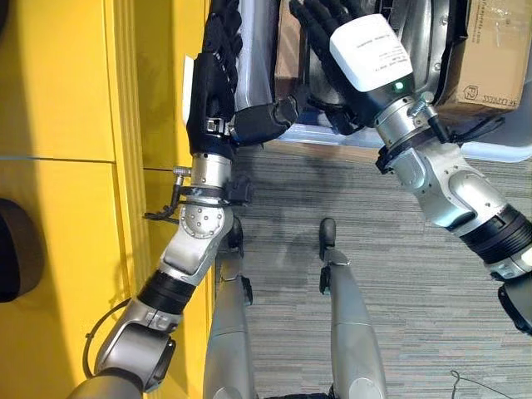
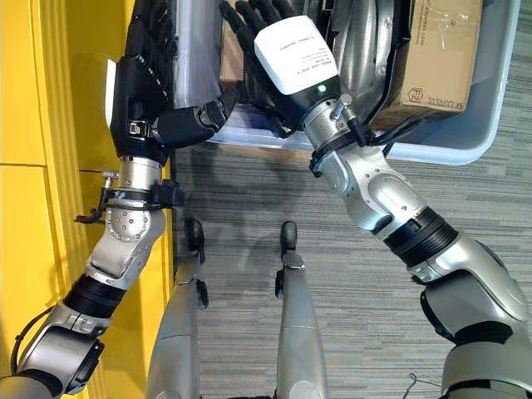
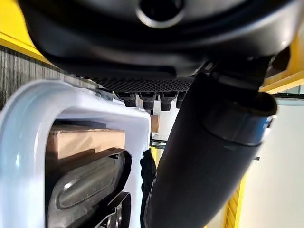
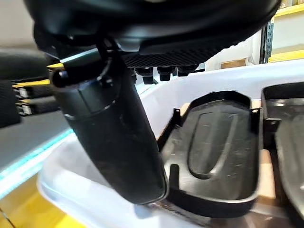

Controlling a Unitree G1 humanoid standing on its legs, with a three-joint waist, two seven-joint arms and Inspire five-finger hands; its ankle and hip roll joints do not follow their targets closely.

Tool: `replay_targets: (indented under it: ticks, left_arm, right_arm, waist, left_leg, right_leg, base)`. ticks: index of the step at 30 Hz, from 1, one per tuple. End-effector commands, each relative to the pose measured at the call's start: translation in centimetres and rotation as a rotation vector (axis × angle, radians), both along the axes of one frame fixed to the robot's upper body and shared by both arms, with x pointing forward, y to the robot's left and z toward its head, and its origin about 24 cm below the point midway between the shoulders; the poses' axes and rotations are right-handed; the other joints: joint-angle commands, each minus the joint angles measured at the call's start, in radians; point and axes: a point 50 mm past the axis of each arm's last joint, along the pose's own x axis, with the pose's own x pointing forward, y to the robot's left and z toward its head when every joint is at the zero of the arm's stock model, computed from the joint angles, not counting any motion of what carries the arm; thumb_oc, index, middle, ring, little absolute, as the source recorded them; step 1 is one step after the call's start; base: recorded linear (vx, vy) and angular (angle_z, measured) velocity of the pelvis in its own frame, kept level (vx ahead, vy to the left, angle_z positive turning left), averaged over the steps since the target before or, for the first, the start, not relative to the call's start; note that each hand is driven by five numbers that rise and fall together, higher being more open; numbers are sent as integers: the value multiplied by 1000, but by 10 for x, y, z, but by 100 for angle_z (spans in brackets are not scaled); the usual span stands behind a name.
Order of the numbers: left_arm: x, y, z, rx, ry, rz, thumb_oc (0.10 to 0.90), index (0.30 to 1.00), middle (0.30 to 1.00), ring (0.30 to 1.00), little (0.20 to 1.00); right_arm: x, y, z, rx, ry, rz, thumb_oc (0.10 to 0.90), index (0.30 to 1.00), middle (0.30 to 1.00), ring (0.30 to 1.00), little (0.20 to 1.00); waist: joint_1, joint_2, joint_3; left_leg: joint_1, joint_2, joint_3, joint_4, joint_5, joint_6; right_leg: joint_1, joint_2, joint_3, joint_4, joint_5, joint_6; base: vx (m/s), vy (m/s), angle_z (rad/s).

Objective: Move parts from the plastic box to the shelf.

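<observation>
While the right hand reaches over the near rim of the pale plastic box (image 2: 465,150) and the left is outside it, neither has a part in its grasp. The left hand (image 1: 218,79) and the right hand (image 2: 266,50) both have fingers extended and relaxed, the right one over a dark metal part (image 4: 213,147) lying inside. I judge the step in hand is picking a part, so the fingers should go down past the wall and curl under the part's raised edge before lifting. A cardboard box (image 2: 436,58) shows in the head views. The right wrist view reveals the part's pressed oval recess, while the left wrist view shows another dark part (image 3: 85,190) against the box's wall. The yellow shelf (image 1: 75,166) stands at the robot's left.
</observation>
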Motion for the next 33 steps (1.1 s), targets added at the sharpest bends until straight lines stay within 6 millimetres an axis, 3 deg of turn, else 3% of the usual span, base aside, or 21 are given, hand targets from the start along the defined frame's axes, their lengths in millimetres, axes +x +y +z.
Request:
replay_targets:
  ticks: [1,7,12,21,33]
  left_arm:
    - [-28,4,40,-33,-267,-92,900,1000,1000,1000,1000]
    - [-29,9,38,-30,-261,-97,900,1000,1000,1000,1000]
    - [-30,12,36,-41,-265,-86,900,1000,1000,1000,1000]
    - [-28,9,34,-60,-251,-85,900,1000,1000,1000,1000]
    - [-26,7,30,-58,-238,-98,900,1000,1000,1000,1000]
  right_arm:
    - [-27,2,65,-23,-283,31,900,1000,1000,1000,1000]
    - [-24,-11,69,-47,-273,-53,900,1000,1000,1000,1000]
    - [-21,-27,71,80,-294,-118,900,1000,1000,1000,1000]
    - [-19,-12,60,17,-261,-83,900,1000,1000,1000,1000]
    - [-17,-15,56,71,-274,-63,900,1000,1000,1000,1000]
  waist:
    - [-10,-28,-15]
    - [-8,-36,-15]
    - [-11,-34,-15]
    - [-14,-18,-15]
    - [-12,-7,-15]
  left_leg:
    - [10,46,56,175,-198,17]
    - [3,46,50,186,-203,18]
    - [-15,44,50,186,-194,19]
    - [-35,42,57,190,-198,18]
    - [-84,34,50,209,-200,19]
  right_leg:
    - [71,0,-21,-122,-1,-18]
    - [70,0,-25,-123,1,-17]
    - [55,0,-25,-125,7,-21]
    - [29,1,-18,-111,-3,-23]
    - [-18,3,-12,-99,-6,-25]
  base:
    - [0,0,0]
    - [2,-15,0]
    - [0,0,0]
    - [-1,3,0]
    - [0,0,0]
